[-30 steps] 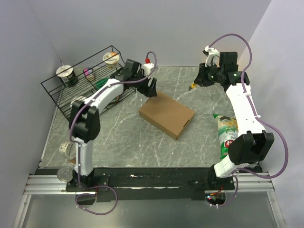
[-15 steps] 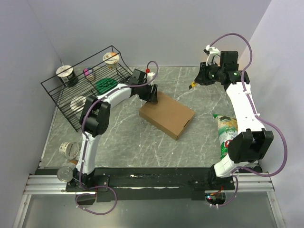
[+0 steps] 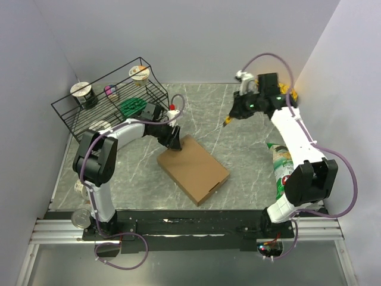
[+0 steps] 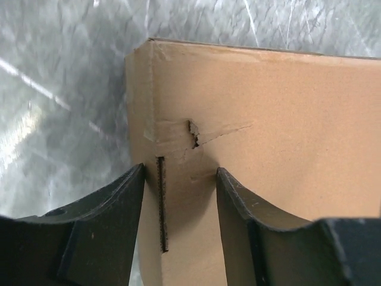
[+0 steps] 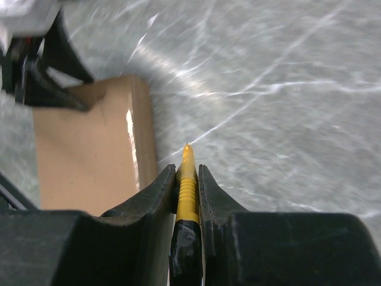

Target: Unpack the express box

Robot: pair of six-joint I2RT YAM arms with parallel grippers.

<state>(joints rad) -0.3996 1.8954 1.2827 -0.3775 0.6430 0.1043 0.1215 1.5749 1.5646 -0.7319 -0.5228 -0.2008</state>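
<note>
Counting from the left: one tin (image 3: 79, 218) and one pale cup (image 3: 84, 187) at the near left edge of the desk (image 3: 143, 179), beside the left arm's base. Farther back, one black wire rack (image 3: 89, 116) carrying two upright cups, one (image 3: 83, 93) at its left end and one (image 3: 139, 73) at its far end. Also in the rack: one green piece (image 3: 132, 106), one small purple piece (image 3: 109, 90) and one white round piece (image 3: 98, 127). Labels there too small to read.

Mid-desk, one express box (image 3: 195, 171): plain brown, lying flat, turned corner-on to the arms. Torn, creased cardboard near its far left corner, seen from the left wrist. Left tool (image 3: 174, 142) down at that corner, spread partway, fingers (image 4: 101, 214) either side of the corner edge, one beside the side wall, the other over the top face. Pinching or only straddling: cannot tell.

Right of centre, right tool (image 3: 233, 116) above bare desk beyond the box, pressed together on one yellow pointed stick (image 5: 187, 173). Ribbed barrel, black tape at the rear, point aimed down at the desk, apart from the box.

At the right edge, one green snack bag (image 3: 281, 164) beside the right arm, with a red mark; writing unreadable.
</note>
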